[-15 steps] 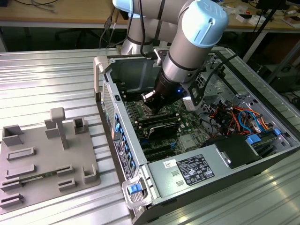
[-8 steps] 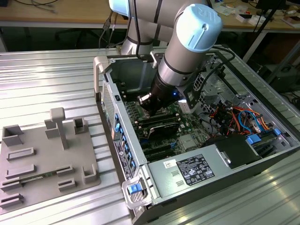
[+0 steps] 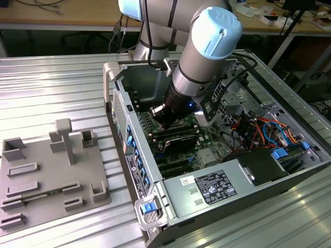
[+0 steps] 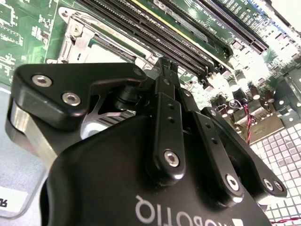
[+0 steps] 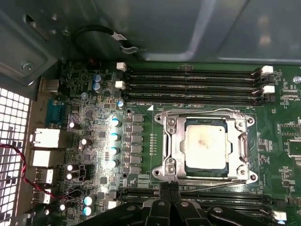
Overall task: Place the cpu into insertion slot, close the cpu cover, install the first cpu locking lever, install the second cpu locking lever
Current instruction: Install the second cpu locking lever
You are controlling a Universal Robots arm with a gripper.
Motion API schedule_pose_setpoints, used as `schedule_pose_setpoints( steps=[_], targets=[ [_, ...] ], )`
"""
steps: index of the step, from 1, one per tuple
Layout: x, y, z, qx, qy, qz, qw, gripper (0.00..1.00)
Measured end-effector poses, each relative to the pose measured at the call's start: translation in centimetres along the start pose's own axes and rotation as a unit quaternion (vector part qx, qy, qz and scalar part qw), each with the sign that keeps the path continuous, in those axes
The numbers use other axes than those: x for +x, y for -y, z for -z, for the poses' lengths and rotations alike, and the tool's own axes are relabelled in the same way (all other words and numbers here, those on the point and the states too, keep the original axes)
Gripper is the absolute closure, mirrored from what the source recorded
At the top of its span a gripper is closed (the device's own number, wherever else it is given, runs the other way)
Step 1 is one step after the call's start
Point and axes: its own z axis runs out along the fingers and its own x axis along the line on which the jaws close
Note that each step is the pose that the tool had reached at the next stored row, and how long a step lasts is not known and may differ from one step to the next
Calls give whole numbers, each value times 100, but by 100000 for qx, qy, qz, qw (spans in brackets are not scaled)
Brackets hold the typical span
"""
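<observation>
Item: cpu [image 5: 206,145] seated in insertion slot [image 5: 171,141], cpu cover [image 5: 242,147] down. End effector [image 5: 170,188] clenched, empty, beside socket; I favour slow, square lever pressure.

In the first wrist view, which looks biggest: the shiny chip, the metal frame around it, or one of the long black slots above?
Largest to smallest as they look there:
1. cpu cover, the frame lying shut around the chip
2. cpu
3. memory slot, longer than the frame is wide but very thin, so its rank is unsure.
</observation>
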Motion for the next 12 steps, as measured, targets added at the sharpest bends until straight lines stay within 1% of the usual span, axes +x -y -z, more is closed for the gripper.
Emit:
schedule_pose_setpoints(
  steps=[2, 3, 4, 5, 6, 8, 12],
  targets=[
    [11, 1, -10, -10, -1, 3, 100000, 89],
    [11, 2, -13, -73, -2, 9, 100000, 89],
    [12, 2, -16, -338, 11, 12, 99999, 89],
    [12, 3, -20, -885, 34, 22, 99996, 89],
    [12, 4, -25, -1507, 58, 33, 99989, 89],
    [16, 5, -40, -2004, 75, 34, 99980, 89],
    [24, 15, -101, -2021, 81, 32, 99980, 89]
  ],
)
